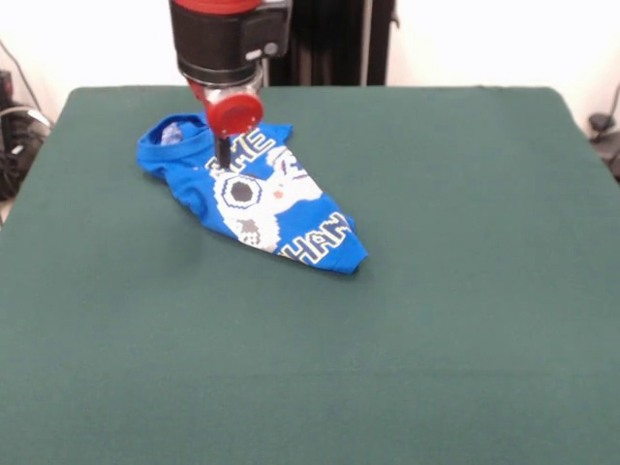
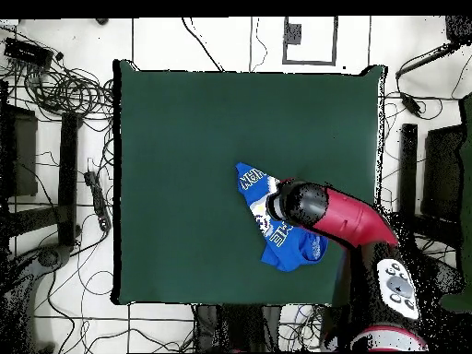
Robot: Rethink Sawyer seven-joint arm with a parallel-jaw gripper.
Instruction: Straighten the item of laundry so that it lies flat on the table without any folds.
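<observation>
The item of laundry (image 1: 260, 201), a bright blue T-shirt, lies bunched and folded on the table (image 1: 446, 310), left of centre toward the far side. Its print and lettering face up, and it tapers to a point at the near right. My gripper (image 1: 222, 155) comes straight down over the shirt's far upper part, near the collar, and hangs clear of the cloth. The red and black wrist hides how the jaws stand. In the overhead view the arm covers the middle of the shirt (image 2: 288, 251), and the gripper (image 2: 278, 206) is over it on the table (image 2: 184, 138).
The shirt sits on the side of the table closer to the robot's base. Cables and stands (image 2: 64, 92) lie on the floor round the table. The black pedestal (image 1: 329, 44) stands behind the far edge.
</observation>
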